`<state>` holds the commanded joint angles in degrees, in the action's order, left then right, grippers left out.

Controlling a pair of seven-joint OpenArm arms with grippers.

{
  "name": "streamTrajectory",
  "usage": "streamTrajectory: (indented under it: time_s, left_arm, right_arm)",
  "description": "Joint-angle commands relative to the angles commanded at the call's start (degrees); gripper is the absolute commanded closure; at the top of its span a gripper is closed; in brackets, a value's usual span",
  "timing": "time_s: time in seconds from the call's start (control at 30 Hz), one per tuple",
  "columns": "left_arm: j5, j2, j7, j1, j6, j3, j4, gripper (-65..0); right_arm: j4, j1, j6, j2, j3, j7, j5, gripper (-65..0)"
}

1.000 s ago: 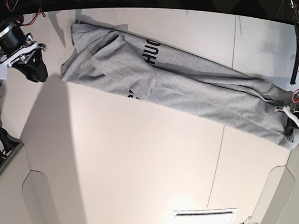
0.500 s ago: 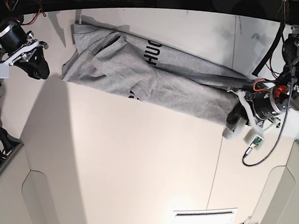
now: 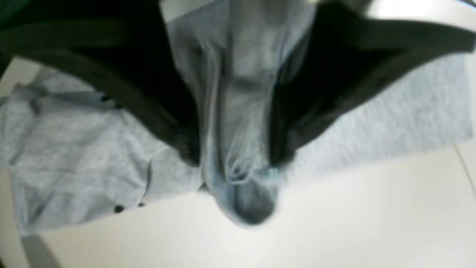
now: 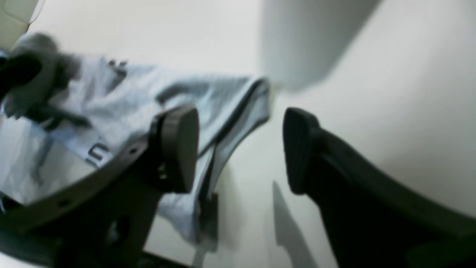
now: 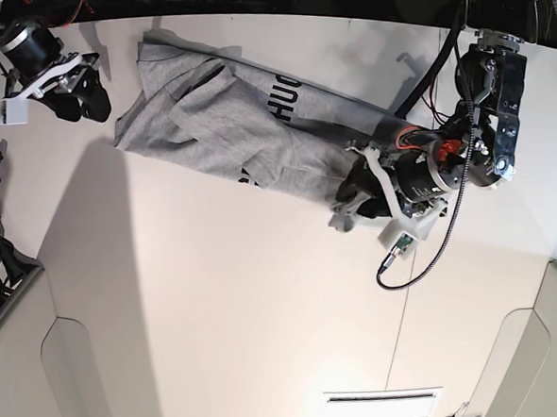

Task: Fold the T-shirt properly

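The T-shirt (image 5: pixel 291 157) is laid out on the white table (image 5: pixel 253 311) as a long, rumpled grey strip, with part of its dark lettering left showing along the middle. Taking the T-shirt as the landmark: the left gripper (image 3: pixel 238 160) is parked over its end on the base view's right, and a bunched fold of the fabric is pinched between its fingers, with a rounded bit of cloth poking out past the tips. The right gripper (image 4: pixel 240 149) is held just beside the opposite end, fingers spread wide, nothing gripped. That opposite end is kinda messy, with creases and overlapping layers visible. A shadow is cast on the table near that same end. Beyond the T-shirt, well apart from it at the base view's bottom edge, a white slotted panel (image 5: pixel 380 405) can be seen.
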<state>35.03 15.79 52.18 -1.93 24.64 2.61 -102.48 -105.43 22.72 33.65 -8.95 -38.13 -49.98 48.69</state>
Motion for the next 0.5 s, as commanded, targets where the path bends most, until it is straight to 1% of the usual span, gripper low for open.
streamTrajectory:
  time_s: [0.1,0.2,0.27,0.33,0.4,0.5]
  left_arm:
    - [0.7,-2.08,-0.07,-0.04,0.04,0.07,0.02,-32.2]
    - [3.28,-3.45,0.24,-0.35,0.02,0.07,0.02,-32.2]
    - [4.2,-3.69,0.85,-0.5,0.02,0.07,0.02,-32.2]
    - [3.89,-3.43,1.25,-0.44,0.24,0.04,0.0,-32.2]
    - [3.89,-3.39,1.22,-0.44,1.75,-0.09,-0.15,-32.2]
    - [3.89,-3.37,1.25,-0.44,1.99,-0.39,-0.81,-32.2]
  right_arm:
    - [0.35,0.83,0.0,1.25,0.07,0.0,0.22,-35.7]
    - [3.26,0.79,0.0,1.51,0.15,0.44,0.39,-35.7]
    - [6.27,0.76,0.04,1.53,0.17,0.52,0.55,-35.7]
    - [8.92,0.74,0.09,1.53,0.17,0.48,2.05,-35.7]
    - [10.71,0.7,0.24,1.51,0.17,0.44,3.02,-35.7]
    - [12.52,0.66,0.26,1.53,0.17,0.42,4.07,-35.7]
